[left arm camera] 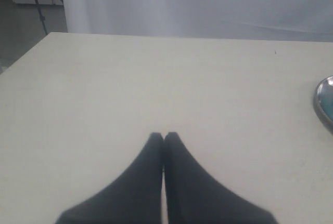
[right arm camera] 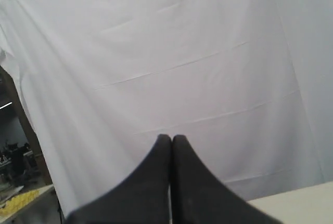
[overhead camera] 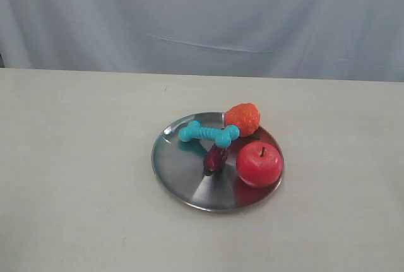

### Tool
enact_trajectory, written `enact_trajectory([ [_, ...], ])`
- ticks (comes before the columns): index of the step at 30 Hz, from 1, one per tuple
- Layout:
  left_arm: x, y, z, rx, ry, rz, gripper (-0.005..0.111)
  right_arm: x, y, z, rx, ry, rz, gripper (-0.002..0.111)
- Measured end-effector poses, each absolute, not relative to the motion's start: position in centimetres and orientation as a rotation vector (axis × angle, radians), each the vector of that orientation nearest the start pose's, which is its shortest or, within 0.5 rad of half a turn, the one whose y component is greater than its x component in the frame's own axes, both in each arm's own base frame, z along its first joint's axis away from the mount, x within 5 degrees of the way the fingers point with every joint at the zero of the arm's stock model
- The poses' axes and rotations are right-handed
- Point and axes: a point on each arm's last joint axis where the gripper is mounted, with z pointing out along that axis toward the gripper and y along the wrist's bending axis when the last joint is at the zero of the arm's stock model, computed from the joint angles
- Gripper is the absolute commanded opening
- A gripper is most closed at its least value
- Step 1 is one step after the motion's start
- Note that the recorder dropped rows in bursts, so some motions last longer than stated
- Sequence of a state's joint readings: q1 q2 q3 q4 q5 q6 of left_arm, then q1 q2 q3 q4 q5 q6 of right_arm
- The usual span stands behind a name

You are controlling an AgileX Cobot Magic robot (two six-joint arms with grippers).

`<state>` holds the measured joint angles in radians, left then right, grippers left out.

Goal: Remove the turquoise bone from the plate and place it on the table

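Observation:
The turquoise bone [overhead camera: 208, 134] lies across the back of the round steel plate [overhead camera: 180, 170], which sits mid-way on the cream table [overhead camera: 76, 177]. Neither arm shows in the exterior view. In the left wrist view my left gripper [left arm camera: 163, 136] is shut with nothing in it, over bare table [left arm camera: 130, 78], and a sliver of the plate's rim [left arm camera: 323, 102] shows at the frame's edge. My right gripper [right arm camera: 171, 138] is shut and empty too, facing the white curtain [right arm camera: 171, 57], far from the plate.
On the plate with the bone are a red apple [overhead camera: 259, 164], an orange bumpy fruit [overhead camera: 242, 118] and a small dark purple item [overhead camera: 216, 158]. A white curtain [overhead camera: 202, 13] hangs behind the table's far edge. A table corner [right arm camera: 307, 203] shows in the right wrist view.

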<state>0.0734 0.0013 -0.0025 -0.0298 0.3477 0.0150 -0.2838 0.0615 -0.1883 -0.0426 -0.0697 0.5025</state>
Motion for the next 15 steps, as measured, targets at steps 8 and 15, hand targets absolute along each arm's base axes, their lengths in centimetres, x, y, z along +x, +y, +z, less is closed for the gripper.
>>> enact_trajectory([
  [8,5.3,0.3,18.3,-0.072,1.829,0.033,0.0,8.2,-1.9,34.1,0.477,1.452,0.153,-0.001],
  [15,5.3,0.3,18.3,-0.072,1.829,0.033,0.0,14.5,-0.7,39.0,0.221,1.747,0.103,-0.001],
])
